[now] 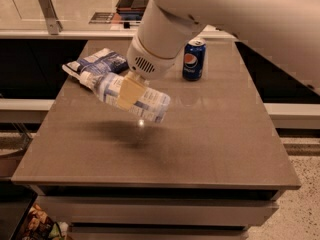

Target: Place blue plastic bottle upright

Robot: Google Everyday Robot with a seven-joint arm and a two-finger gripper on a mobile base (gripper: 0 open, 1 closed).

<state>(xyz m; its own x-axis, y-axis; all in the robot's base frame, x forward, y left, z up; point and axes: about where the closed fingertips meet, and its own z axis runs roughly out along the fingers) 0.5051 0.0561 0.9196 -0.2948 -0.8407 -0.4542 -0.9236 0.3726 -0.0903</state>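
The blue plastic bottle [135, 97] is clear pale blue with a white cap at its left end and a white-and-blue label. It hangs tilted, nearly on its side, above the grey table [210, 144], with its shadow below it. My gripper [131, 91] comes down from the white arm at upper right and is shut on the bottle's middle. One tan finger [130, 91] lies across the front of the bottle. The other finger is hidden behind it.
A dark blue Pepsi can [194, 59] stands upright at the back of the table, right of the arm. A flat blue-and-white snack bag [97, 62] lies at the back left, just behind the bottle's cap. A counter runs behind the table.
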